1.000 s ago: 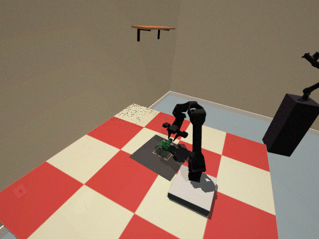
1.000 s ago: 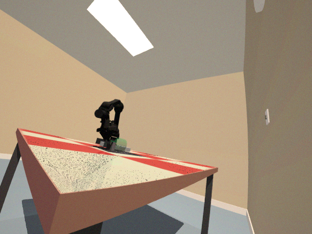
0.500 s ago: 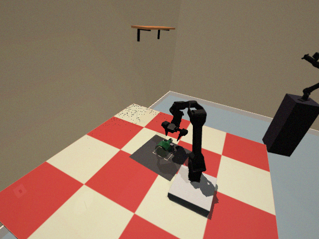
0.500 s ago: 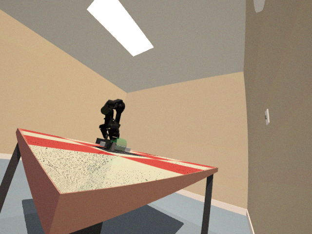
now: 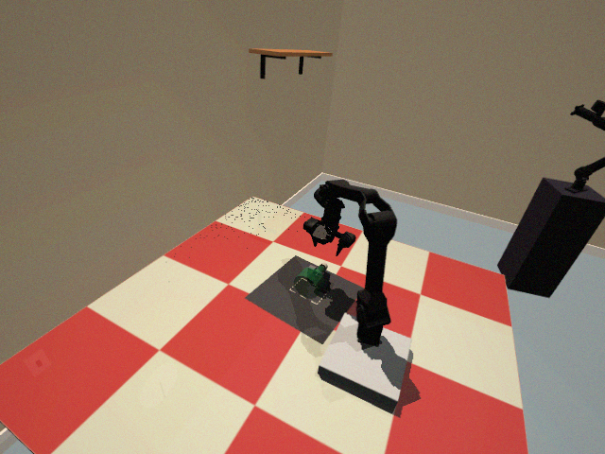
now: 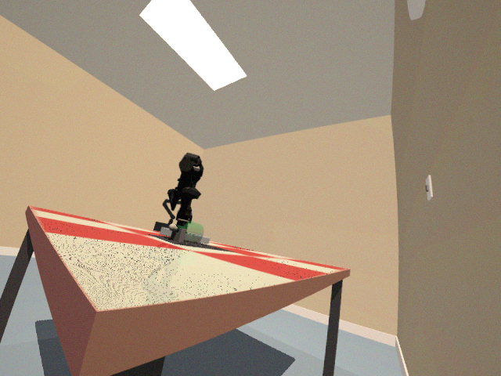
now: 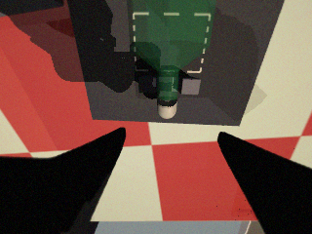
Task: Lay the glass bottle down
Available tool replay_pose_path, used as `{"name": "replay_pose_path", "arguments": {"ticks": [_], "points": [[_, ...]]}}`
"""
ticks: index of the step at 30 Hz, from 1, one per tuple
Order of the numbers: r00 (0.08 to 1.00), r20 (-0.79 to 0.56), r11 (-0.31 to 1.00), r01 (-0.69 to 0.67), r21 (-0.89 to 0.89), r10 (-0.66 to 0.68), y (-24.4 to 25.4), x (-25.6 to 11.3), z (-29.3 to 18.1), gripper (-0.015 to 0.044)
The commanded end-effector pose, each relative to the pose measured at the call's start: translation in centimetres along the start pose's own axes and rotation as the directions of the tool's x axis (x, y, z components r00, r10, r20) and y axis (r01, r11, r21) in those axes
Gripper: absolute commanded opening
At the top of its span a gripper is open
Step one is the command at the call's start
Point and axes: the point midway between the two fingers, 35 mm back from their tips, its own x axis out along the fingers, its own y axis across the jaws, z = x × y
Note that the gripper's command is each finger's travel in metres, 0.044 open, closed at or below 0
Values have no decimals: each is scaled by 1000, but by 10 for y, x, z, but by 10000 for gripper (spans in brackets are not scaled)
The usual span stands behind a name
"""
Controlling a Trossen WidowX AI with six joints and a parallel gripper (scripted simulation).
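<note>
Hovering above the table, the gripper spreads its fingers wide, holding nothing, as the green bottle lies on its side, neck at the grey rest.

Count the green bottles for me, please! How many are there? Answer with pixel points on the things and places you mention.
1. The green bottle (image 5: 312, 276) (image 6: 195, 231) (image 7: 171, 44) lies on its side on the dark mat (image 5: 273, 293) (image 7: 226, 97), with its neck at the grey rest (image 6: 180, 235) (image 7: 190, 86). I can't see any others.
</note>
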Motion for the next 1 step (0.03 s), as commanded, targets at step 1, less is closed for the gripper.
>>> {"name": "replay_pose_path", "arguments": {"ticks": [1], "points": [[1000,-5,1000,-4,4,4,1,-1,0,440]]}}
